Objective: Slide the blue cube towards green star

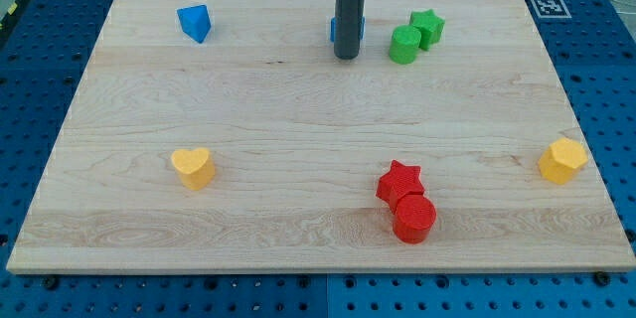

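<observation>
The blue cube (359, 29) sits near the view's top centre, mostly hidden behind my rod; only thin blue slivers show on either side of it. My tip (347, 56) rests on the board just in front of the cube, touching or nearly touching it. The green star (428, 27) lies to the cube's right, apart from it. A green cylinder (403, 46) sits against the star's lower left side, between the cube and the star.
A blue triangular block (195, 23) sits at the view's top left. A yellow heart (193, 168) lies at lower left. A red star (399, 182) and a red cylinder (414, 219) touch at lower centre-right. A yellow hexagonal block (562, 160) sits by the wooden board's (298, 109) right edge.
</observation>
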Tool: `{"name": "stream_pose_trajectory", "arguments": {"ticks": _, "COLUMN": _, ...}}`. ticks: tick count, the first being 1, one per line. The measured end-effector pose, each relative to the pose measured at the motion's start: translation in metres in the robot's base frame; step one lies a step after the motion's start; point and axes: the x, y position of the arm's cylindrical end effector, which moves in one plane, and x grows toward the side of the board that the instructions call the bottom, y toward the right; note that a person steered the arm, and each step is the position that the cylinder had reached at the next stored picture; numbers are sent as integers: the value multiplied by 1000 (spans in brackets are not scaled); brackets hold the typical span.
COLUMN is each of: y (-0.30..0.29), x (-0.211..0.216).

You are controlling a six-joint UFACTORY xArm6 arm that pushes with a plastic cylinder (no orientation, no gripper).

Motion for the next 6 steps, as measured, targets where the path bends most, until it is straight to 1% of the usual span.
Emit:
{"name": "stream_pose_trajectory", "arguments": {"ticks": 1, "y": -1, "x": 9}}
{"name": "stream_pose_trajectory", "arguments": {"ticks": 2, "y": -13, "x": -3}}
{"name": "stream_pose_trajectory", "arguments": {"ticks": 3, "y": -25, "x": 0}}
{"name": "stream_pose_trajectory", "arguments": {"ticks": 4, "y": -34, "x": -25}}
{"name": "stream_pose_trajectory", "arguments": {"ticks": 5, "y": -8, "x": -36}}
{"name": "stream_pose_trajectory", "arguments": {"ticks": 6, "y": 18, "x": -36}}
